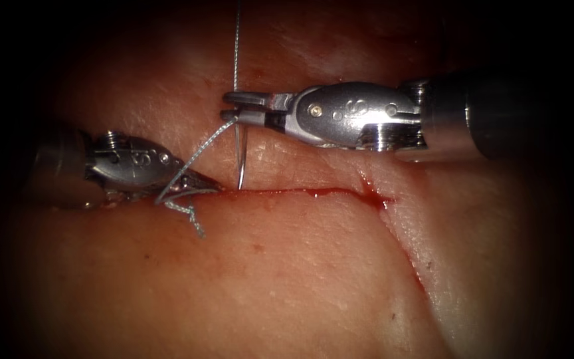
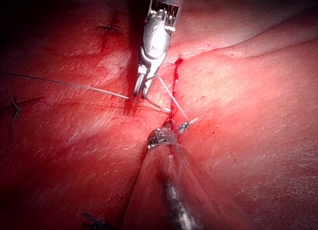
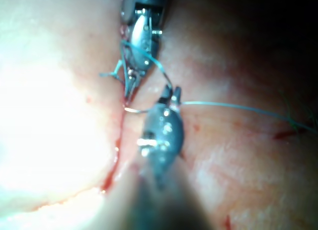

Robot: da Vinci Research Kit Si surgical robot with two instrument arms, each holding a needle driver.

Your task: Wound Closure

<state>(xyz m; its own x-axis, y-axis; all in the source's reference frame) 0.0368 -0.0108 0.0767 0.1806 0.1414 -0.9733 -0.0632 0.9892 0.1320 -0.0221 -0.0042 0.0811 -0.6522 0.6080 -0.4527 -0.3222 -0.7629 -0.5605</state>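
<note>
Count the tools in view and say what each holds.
2. Left tool, at the cut's left end, holds thread. Right tool, above the cut, holds the needle near its tail; its tip meets the tissue at the cut, depth unclear.

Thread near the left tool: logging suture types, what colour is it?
Pale grey-blue thread, clearest in the endoscope view.

Pale pink pork-belly tissue (image 1: 287, 279); red fluid (image 1: 340, 193) along its cut; grey-blue braided thread (image 1: 200, 149); silver steel needle (image 1: 240, 159).
</note>
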